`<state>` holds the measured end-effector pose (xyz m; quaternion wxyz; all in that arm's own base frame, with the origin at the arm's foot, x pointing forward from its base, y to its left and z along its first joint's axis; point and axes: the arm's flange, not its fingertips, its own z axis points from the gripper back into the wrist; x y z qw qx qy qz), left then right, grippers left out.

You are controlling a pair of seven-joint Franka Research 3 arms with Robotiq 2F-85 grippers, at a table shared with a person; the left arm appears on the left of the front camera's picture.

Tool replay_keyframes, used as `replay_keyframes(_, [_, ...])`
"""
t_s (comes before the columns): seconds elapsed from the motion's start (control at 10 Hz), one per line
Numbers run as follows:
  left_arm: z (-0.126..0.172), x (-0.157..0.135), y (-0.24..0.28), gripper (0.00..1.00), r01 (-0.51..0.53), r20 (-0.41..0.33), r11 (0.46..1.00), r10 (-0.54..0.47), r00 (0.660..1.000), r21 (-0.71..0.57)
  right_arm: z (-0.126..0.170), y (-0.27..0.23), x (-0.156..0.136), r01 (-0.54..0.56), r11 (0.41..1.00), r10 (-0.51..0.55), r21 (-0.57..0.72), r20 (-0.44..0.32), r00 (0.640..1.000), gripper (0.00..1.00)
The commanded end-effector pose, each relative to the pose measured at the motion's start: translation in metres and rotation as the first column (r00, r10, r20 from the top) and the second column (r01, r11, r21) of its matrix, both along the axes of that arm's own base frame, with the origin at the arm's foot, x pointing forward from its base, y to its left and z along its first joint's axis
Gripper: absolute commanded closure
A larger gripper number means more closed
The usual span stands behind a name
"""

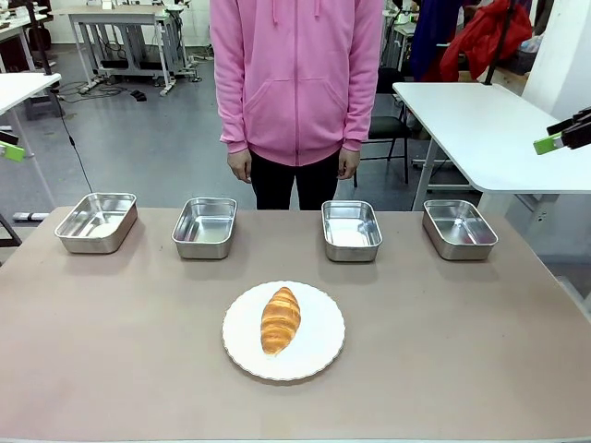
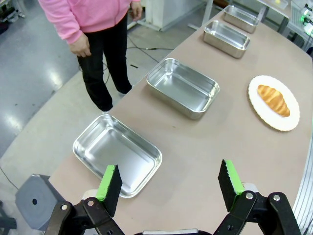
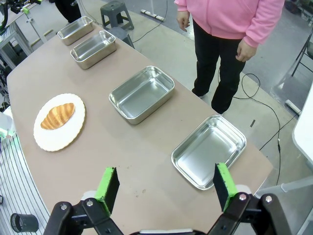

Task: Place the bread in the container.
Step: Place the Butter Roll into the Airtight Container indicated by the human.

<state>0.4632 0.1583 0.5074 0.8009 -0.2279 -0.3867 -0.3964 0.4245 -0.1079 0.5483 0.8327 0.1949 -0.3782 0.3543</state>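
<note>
The golden-brown bread lies on a round white plate at the table's middle front. Behind it, several lookalike steel pans stand empty in a row: far left, left of centre, right of centre, far right. I cannot tell which one is the container. My left gripper hangs open above the table's left end, over the nearest pan, and also peeks in at the picture's edge. My right gripper is open above the right end, near a pan. Both are far from the bread.
A person in a pink hoodie stands at the far edge, both hands hanging at the sides. A white table stands beyond the right corner. Bare tabletop lies around the plate.
</note>
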Motion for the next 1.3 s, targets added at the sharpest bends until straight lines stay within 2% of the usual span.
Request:
replay_keyframes(0.0, [0.0007, -0.0001, -0.0007, 0.0, 0.001, 0.002, 1.0, -0.001, 1.0, 0.004, 0.0001, 0.0003, 0.0009, -0.005, 1.0, 0.005, 0.01, 0.007, 1.0, 0.0])
replay_keyframes(1.2, [0.0007, -0.0001, -0.0007, 0.0, 0.001, 0.002, 1.0, -0.001, 1.0, 0.004, 0.0001, 0.0003, 0.0009, -0.005, 1.0, 0.005, 0.01, 0.007, 1.0, 0.0])
